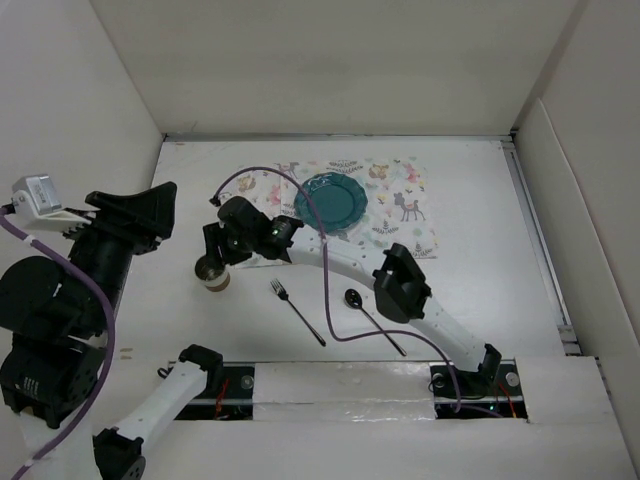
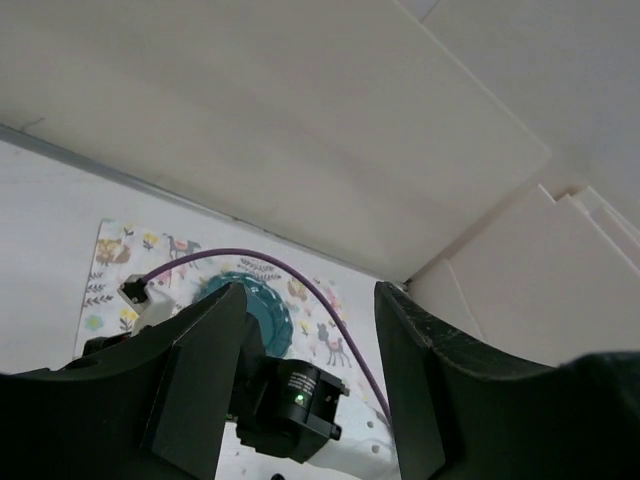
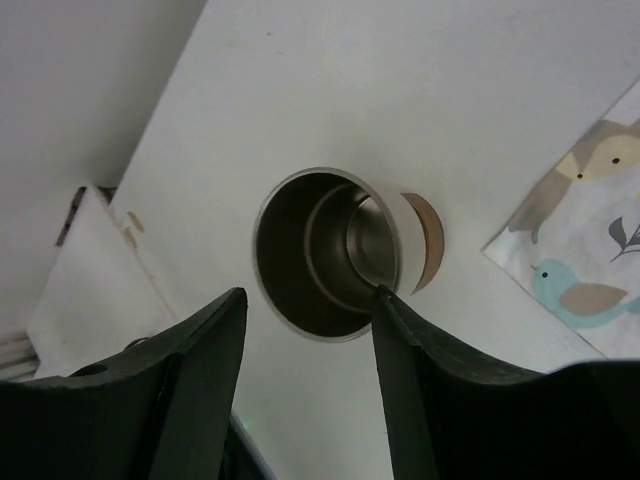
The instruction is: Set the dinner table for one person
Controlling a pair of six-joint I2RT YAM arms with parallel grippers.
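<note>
Noted from the top view: the white tabletop [image 1: 480, 290], walled by white panels, filled the workspace from the arm bases to the far wall. A printed placemat [image 1: 400, 205] lay toward its far middle, and a teal plate [image 1: 332, 200] sat near the mat's middle.

The right arm reached diagonally across to the left. The right claw [image 3: 308, 295] hung over a metal cup [image 3: 330, 255] with its fingers [image 3: 200, 390] spread apart. The cup stood upright on bare tabletop, just off the mat's near-left corner, its mouth open to the wrist camera and a brown part showing on its outside. One finger overlapped the rim in that view; I could not tell whether it touched.

A fork [image 1: 297, 312] lay on bare tabletop nearer than the mat, tines toward the far left. A spoon [image 1: 372, 320] lay just to its right at the same slant. A purple cable [image 1: 330, 300] draped between them.

The left arm was raised at the left side. The left claw [image 2: 310, 300] was held apart with nothing between its fingers, and its camera looked toward the mat and plate.
</note>
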